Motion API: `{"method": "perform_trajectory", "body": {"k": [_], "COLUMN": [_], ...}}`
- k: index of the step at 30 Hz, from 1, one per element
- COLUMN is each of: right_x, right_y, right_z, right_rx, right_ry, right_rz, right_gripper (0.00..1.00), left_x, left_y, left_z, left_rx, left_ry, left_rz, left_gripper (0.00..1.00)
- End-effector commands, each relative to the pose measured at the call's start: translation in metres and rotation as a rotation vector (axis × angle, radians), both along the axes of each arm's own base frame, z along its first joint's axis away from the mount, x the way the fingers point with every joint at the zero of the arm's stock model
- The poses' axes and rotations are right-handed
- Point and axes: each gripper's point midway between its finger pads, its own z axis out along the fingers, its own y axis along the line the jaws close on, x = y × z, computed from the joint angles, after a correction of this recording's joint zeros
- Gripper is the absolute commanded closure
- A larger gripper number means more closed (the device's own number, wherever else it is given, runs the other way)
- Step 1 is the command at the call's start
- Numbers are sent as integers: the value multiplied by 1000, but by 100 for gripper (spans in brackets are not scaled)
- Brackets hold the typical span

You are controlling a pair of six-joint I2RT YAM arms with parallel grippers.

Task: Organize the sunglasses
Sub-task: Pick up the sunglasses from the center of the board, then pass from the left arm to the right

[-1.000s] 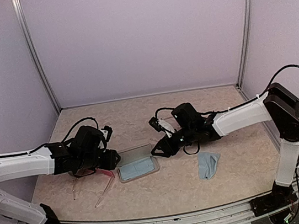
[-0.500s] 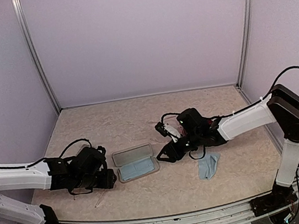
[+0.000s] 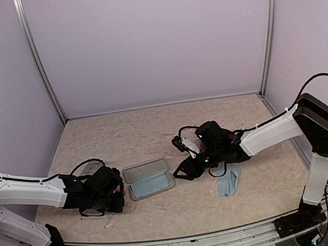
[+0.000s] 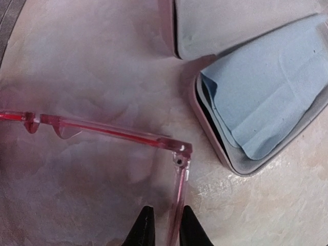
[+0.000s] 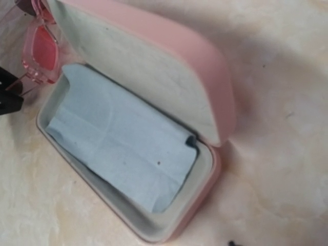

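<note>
L gripper [image 4: 165, 226] has dropped, jaws narrowed round temple arm [image 4: 179, 189] of pink sunglasses [image 4: 102, 130]; firm pinch unconfirmed. Pickup toward open pink case [image 5: 205, 77] likely next. R gripper [image 3: 181, 169] nearby: part open.

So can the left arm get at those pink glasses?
Looks like yes: its claw sits astride one side arm of the glasses, and nothing covers them.

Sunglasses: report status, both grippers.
Left gripper straddles an arm of the pink sunglasses, grip unconfirmed. Right gripper open, empty, beside the open case. Blue cloth lies inside the case.
</note>
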Motion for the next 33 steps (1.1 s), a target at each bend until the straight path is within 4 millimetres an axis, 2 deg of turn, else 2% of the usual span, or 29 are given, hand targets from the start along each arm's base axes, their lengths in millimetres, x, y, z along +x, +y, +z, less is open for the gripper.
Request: {"method": "perform_trajectory", "body": {"k": [1,3,6,11,17,22,27,29,33], "right_x": [-1,-3,-1,11,21,8,-9,-15,-31], "right_y": [5,9,14,15,11,14,18,19,21], "right_z": [15,23,44,74,107,151,172,172,159], "right_rx": [33,54,86,91,123,211,267,263,269], "right_ry": [-24,-18,-37,-73,-53,-25,40,56,131], "right_rz": [4,20,26,-15,-59,9,45,49,79], "right_gripper": [48,49,48,48,44,31,16,12,7], "left_x": [-4,-3,-3,-1,-4,-24,-32,-35,-37], "left_y": [0,2,2,-11,-52,-96,-125,-134,-147], "left_z": [-3,2,15,55,117,158,162,162,164], "left_rx": [19,34,55,38,-31,-39,-9,6,25], "left_ry": [11,-1,-32,-136,-307,-488,-594,-632,-696], "left_rz": [-26,-20,-7,-5,-187,-440,-596,-648,-697], "left_gripper": [92,100,100,100,100,100,100,100,100]}}
